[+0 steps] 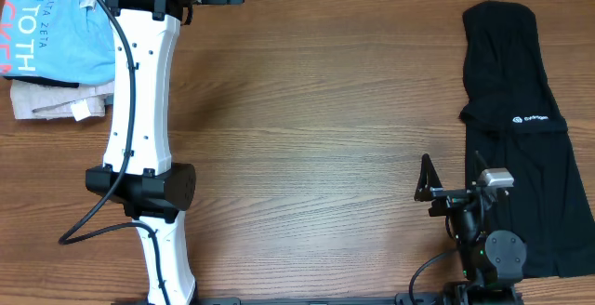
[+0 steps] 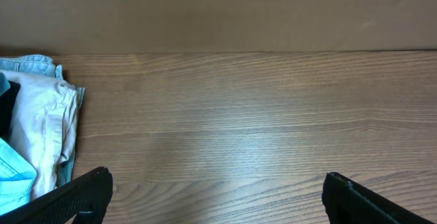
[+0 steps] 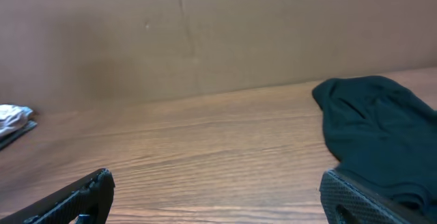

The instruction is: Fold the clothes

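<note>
Only overhead shows lettering on the light blue T-shirt [image 1: 51,35], far left corner (atop beige cloth [image 1: 56,100]); the black garment [image 1: 521,138] lies along the right edge. Left gripper [image 2: 217,178], spread wide, has the T-shirt at its left; right gripper [image 3: 216,177], equally wide, has the garment at its right.

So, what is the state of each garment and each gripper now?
light blue T-shirt: folded, on top of a pile.
beige garment: folded, under the T-shirt.
black garment: laid out long, not yet folded up.
left gripper: open, empty.
right gripper: open, empty.
</note>
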`<state>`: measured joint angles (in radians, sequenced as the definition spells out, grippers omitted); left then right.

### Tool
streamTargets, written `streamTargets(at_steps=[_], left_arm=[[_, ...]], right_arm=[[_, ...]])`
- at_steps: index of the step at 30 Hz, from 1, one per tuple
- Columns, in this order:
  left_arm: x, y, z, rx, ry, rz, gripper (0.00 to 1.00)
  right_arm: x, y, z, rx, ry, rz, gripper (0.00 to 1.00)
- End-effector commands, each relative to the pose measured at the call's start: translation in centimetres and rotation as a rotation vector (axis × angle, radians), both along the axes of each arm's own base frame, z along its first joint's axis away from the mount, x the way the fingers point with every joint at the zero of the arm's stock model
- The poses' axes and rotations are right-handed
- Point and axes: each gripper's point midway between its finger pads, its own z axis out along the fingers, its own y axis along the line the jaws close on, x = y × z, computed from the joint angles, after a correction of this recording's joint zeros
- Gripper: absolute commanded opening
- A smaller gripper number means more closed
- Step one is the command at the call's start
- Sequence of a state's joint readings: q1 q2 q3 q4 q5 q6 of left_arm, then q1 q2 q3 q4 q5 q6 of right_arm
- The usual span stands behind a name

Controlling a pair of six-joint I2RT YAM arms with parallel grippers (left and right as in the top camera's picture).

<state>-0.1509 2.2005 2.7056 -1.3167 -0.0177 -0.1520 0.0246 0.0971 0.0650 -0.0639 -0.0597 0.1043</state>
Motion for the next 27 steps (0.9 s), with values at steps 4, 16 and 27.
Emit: streamTargets(at_steps=[4, 16, 27], left_arm=[[-0.01, -0.48, -0.13, -0.013, 0.004, -0.006, 1.00], [-0.01, -0.50, -0.13, -0.013, 0.004, -0.007, 1.00], [-0.01, -0.50, -0.13, -0.013, 0.004, -0.007, 1.00]], right_arm=[[-0.32, -0.08, -0.97, 0.002, -0.025, 0.000, 1.00], [-0.32, -0.03, -0.95, 0.002, -0.025, 0.003, 1.00], [-0.32, -0.04, -0.95, 0.002, -0.025, 0.002, 1.00]])
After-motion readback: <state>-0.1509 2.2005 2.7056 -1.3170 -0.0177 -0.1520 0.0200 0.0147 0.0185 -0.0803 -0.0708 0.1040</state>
